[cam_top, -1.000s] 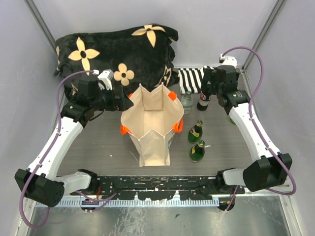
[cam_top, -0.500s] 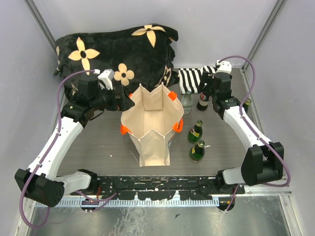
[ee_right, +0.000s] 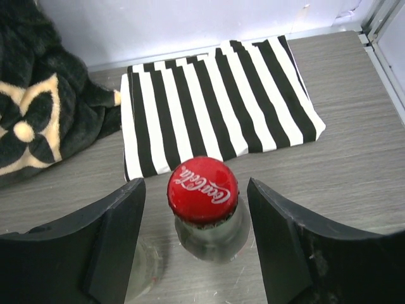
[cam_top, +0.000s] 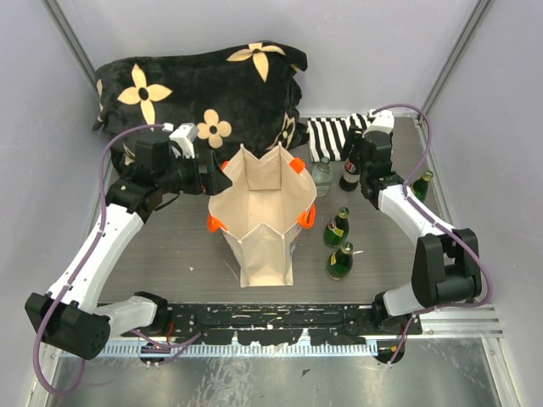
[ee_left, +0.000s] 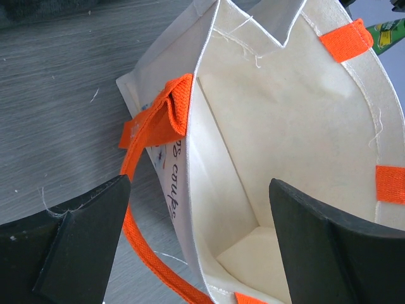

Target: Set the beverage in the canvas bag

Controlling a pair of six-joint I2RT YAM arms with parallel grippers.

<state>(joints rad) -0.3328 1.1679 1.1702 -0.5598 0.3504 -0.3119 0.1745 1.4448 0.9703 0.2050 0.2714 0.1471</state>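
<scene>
The canvas bag (cam_top: pixel 259 216) stands open in the middle, beige with orange handles (ee_left: pixel 152 126); its inside (ee_left: pixel 285 126) is empty. My left gripper (cam_top: pixel 212 178) is open and straddles the bag's left wall (ee_left: pixel 202 240), one finger (ee_left: pixel 76 240) outside and one (ee_left: pixel 329 247) inside. A dark cola bottle (cam_top: pixel 350 174) with a red cap (ee_right: pixel 202 189) stands upright right of the bag. My right gripper (cam_top: pixel 355 157) is open around its neck (ee_right: pixel 196 212), with a gap between each finger and the glass.
A clear bottle (cam_top: pixel 321 176) stands between bag and cola bottle. Two green bottles (cam_top: pixel 337 227) (cam_top: pixel 340 261) stand nearer, and a third (cam_top: pixel 420 185) at the right. A striped cloth (ee_right: pixel 215 101) and a black flowered cushion (cam_top: pixel 199 89) lie at the back.
The right arm has folded in, its elbow swinging back toward the table, uncovering the green bottle at the right. Its gripper stays at the cola bottle. The left arm has barely moved.
</scene>
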